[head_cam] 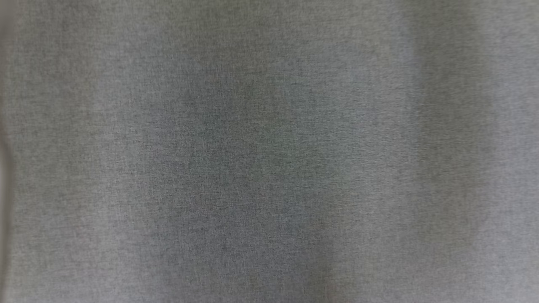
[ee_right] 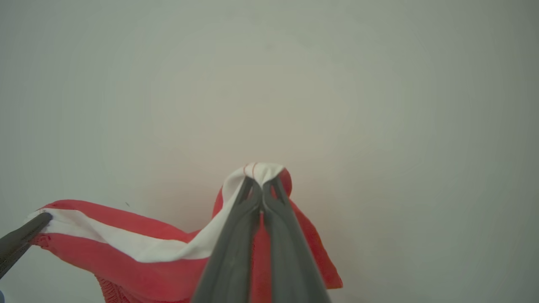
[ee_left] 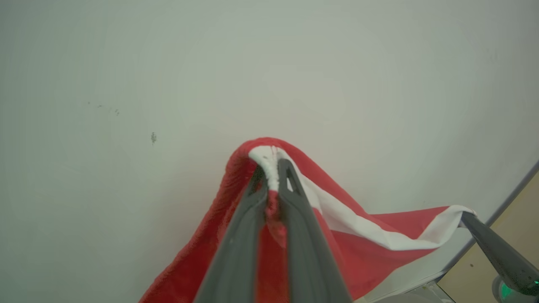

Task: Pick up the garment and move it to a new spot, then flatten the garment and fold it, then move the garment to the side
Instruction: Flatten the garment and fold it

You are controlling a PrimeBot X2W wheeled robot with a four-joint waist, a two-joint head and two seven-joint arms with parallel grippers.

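Grey cloth (head_cam: pixel 269 151), finely woven, is seen close and blurred in the head view. In the left wrist view the left fingers (ee_left: pixel 294 210) are clamped on the white band of the red garment (ee_left: pixel 358 261) in front of the pale wall — the right fingers (ee_left: pixel 488 240) are pinched on its far end. In the right wrist view both grips are seen — the band is slung between them.

A grey, finely woven surface (head_cam: pixel 269 151), perhaps cloth, blurred, with darker patches at middle and right
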